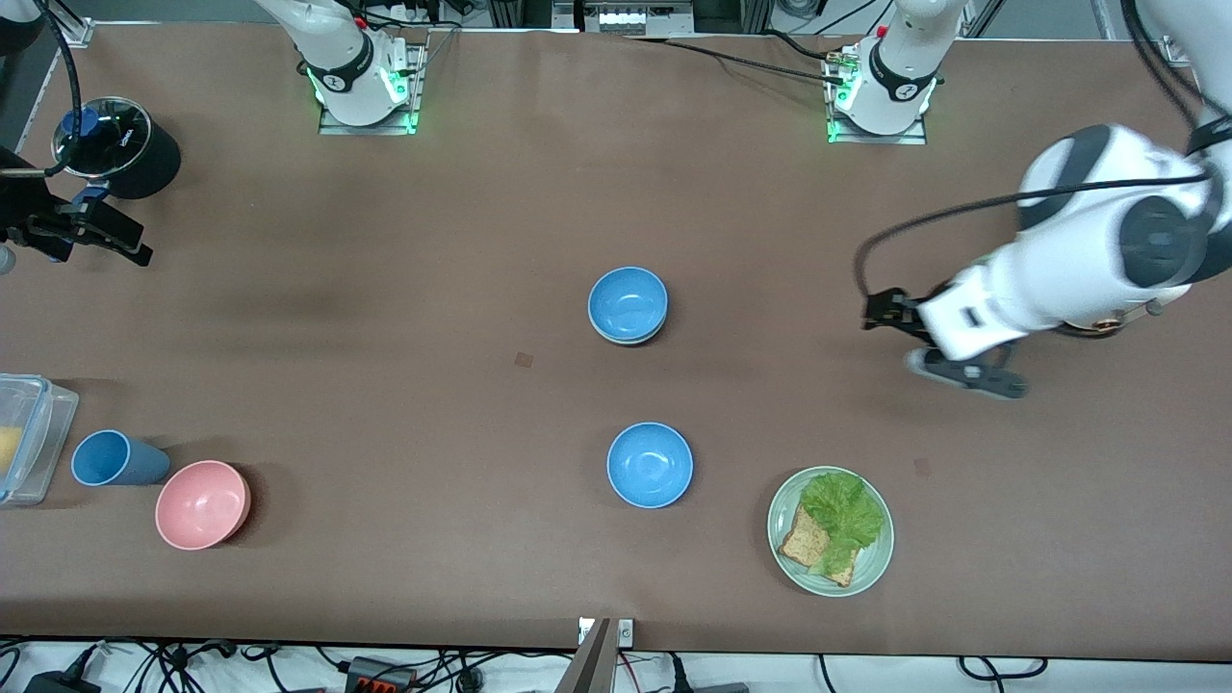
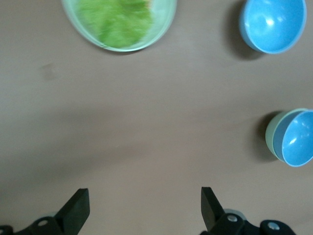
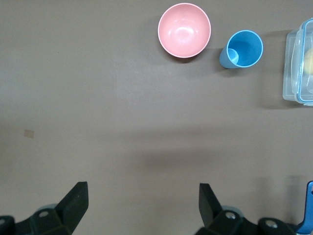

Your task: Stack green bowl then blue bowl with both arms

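The brown bench point(image 1: 385, 289) carries everything. The left hand point(image 1: 948, 351) hangs empty over bare bench toward the left arm's end, fingers apart; the right hand point(image 1: 91, 231), fingers apart too, waits at the right arm's end beside a black pot point(image 1: 125, 149). Mid-bench, a blue bowl point(image 1: 628, 303) sits nested in the green bowl point(image 2: 273, 132). Nearer the camera: a spare blue bowl point(image 1: 650, 465), a lettuce plate point(image 1: 830, 531), pink bowl point(image 1: 202, 504), blue cup point(image 1: 114, 458), probably a plastic box point(image 1: 29, 438)

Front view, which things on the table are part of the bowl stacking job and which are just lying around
Job: green bowl with a blue bowl nested in it; open left gripper; open right gripper.

Lying about: second blue bowl, pink bowl, blue cup, lettuce plate, clear container.
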Controlling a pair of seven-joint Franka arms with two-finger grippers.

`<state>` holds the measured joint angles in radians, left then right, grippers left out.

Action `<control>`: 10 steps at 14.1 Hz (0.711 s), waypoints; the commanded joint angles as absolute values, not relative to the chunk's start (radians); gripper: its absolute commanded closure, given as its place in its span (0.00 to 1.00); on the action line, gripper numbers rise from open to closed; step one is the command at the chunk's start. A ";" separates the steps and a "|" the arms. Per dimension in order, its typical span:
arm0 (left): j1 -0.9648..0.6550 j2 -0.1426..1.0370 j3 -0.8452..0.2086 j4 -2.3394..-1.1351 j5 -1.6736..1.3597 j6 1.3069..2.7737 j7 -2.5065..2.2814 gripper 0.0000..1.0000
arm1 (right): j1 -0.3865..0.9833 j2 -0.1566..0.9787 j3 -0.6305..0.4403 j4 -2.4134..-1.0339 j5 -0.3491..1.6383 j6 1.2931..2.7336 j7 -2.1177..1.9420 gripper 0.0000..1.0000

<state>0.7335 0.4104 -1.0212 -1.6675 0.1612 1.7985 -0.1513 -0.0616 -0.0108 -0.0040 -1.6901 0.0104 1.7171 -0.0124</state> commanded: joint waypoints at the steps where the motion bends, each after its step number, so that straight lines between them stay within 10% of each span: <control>1: 0.585 0.131 -0.704 -1.700 -0.015 1.749 -0.110 0.00 | -0.072 -0.012 0.006 -1.675 0.003 1.700 -0.025 0.00; 6: 0.232 0.005 -0.235 -1.668 -0.021 1.505 -0.101 0.00 | -0.067 -0.011 0.008 -1.677 -0.002 1.700 -0.023 0.00; 10: 0.198 0.009 -0.228 -1.638 -0.021 1.495 -0.112 0.00 | -0.066 -0.009 0.008 -1.677 -0.002 1.700 -0.020 0.00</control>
